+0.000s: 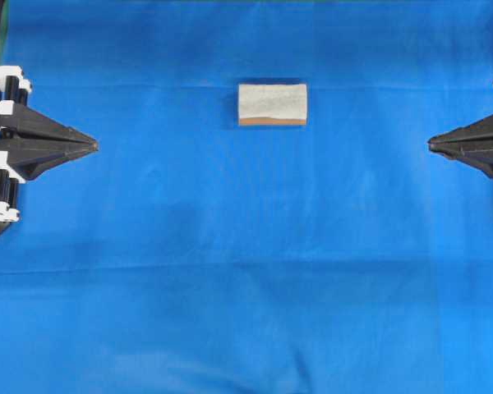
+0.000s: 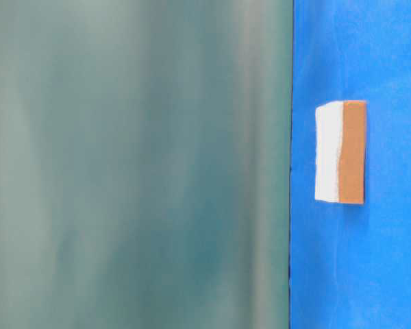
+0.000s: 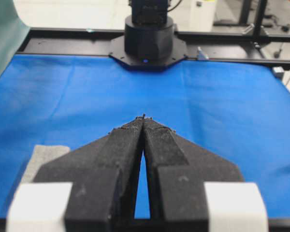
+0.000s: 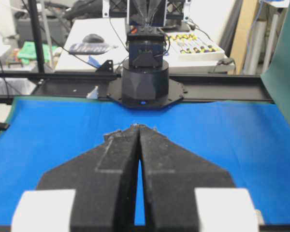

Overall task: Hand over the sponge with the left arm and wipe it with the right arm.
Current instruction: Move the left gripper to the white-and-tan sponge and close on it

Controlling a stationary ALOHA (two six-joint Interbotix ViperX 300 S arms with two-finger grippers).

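Note:
The sponge (image 1: 272,104) lies flat on the blue cloth, off-white top up, with a thin orange-brown layer along its near edge. The table-level view shows the sponge (image 2: 340,151) from the side, and the left wrist view catches a corner of the sponge (image 3: 46,157) at lower left. My left gripper (image 1: 94,145) sits at the left edge of the overhead view, shut and empty, its tips (image 3: 143,117) touching. At the right edge my right gripper (image 1: 430,144) is shut too, tips (image 4: 138,126) together, holding nothing. Both point toward the middle, well away from the sponge.
The blue cloth (image 1: 246,271) covers the whole table. The opposite arm's black base (image 3: 148,41) stands at the far edge in each wrist view (image 4: 145,84). A green backdrop (image 2: 137,164) fills the left of the table-level view.

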